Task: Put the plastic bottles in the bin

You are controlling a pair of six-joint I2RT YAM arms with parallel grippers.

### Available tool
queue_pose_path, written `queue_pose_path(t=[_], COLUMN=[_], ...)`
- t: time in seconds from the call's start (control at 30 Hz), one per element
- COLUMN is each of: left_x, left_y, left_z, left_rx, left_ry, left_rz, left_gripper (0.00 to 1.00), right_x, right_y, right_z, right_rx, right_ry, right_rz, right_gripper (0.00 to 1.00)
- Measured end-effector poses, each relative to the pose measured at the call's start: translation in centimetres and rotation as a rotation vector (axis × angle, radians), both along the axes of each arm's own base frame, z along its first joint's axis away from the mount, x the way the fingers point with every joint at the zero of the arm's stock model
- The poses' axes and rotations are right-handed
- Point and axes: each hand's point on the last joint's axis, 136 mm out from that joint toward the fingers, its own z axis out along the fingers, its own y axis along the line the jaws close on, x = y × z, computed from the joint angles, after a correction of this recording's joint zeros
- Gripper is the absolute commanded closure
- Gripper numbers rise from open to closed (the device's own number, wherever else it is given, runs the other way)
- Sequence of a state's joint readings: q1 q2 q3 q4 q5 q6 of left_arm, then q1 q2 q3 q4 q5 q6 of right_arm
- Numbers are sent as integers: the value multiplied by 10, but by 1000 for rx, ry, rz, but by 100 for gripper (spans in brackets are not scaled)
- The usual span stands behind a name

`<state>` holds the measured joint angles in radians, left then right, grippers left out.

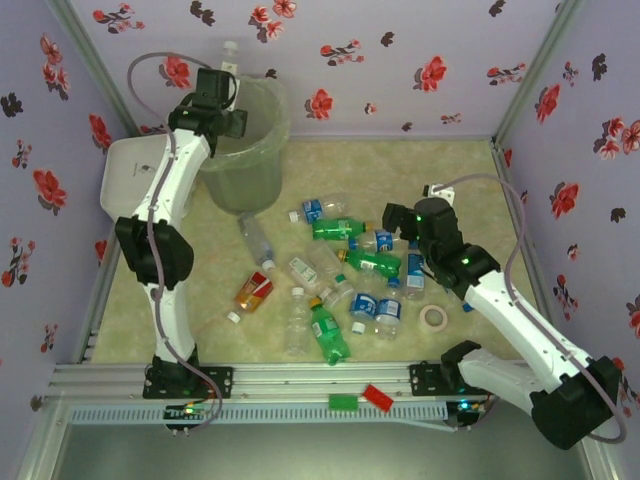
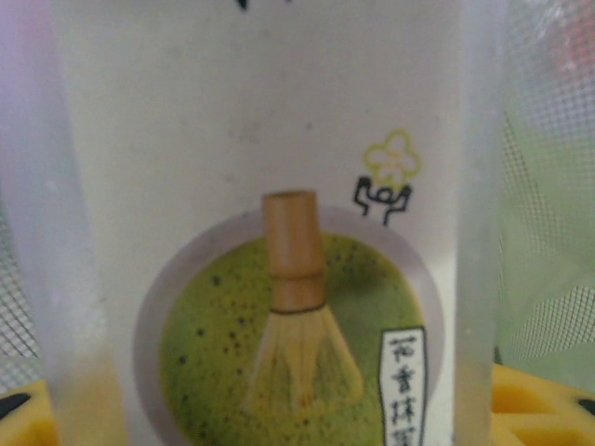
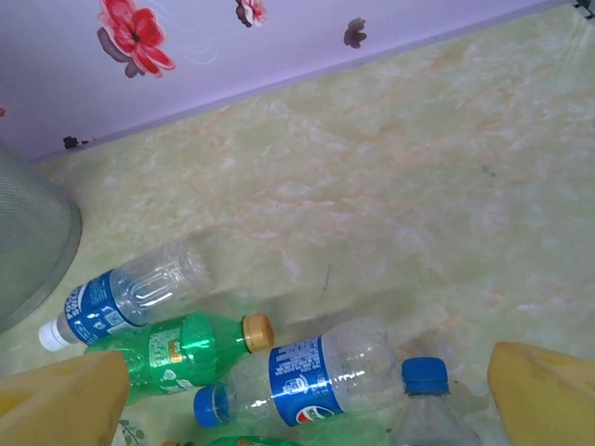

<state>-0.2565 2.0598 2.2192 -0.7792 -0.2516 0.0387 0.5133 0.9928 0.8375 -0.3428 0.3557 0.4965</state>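
So the left jaws are pinching a white-label bottle (image 2: 279, 223) up at the bin (image 1: 240, 180), and next it needs releasing over the opening. Right jaws hang spread wide above the loose bottles (image 1: 372, 262) on the desk (image 1: 455, 180).

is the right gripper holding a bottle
No, the fingers of the right gripper stand wide apart with nothing clamped between them; the plastic bottles lie loose on the table below.
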Motion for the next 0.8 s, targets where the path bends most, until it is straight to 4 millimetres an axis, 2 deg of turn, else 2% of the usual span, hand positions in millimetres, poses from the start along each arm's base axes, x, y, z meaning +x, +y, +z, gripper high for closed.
queue_pose_path(t=[0.07,0.33,0.67,0.8], left_x=[-1,-1,-8,-24], left_y=[1,4,2,-10], left_z=[-2,5,21,50], left_rx=[-2,-31,-48,-63], left_ry=[11,-3,-22,-74], left_rz=[5,30,33,3], left_gripper=[38,6,0,0], right_x=[-1,-1,-2,-6], right_y=[-1,-2,-8,-16], right_z=[-4,-5,-9,-17], right_rx=[-6,-11,-57,-119], right_ry=[9,7,13,45], right_rz=[-1,-9,-14,-25], right_gripper=[0,0,0,1])
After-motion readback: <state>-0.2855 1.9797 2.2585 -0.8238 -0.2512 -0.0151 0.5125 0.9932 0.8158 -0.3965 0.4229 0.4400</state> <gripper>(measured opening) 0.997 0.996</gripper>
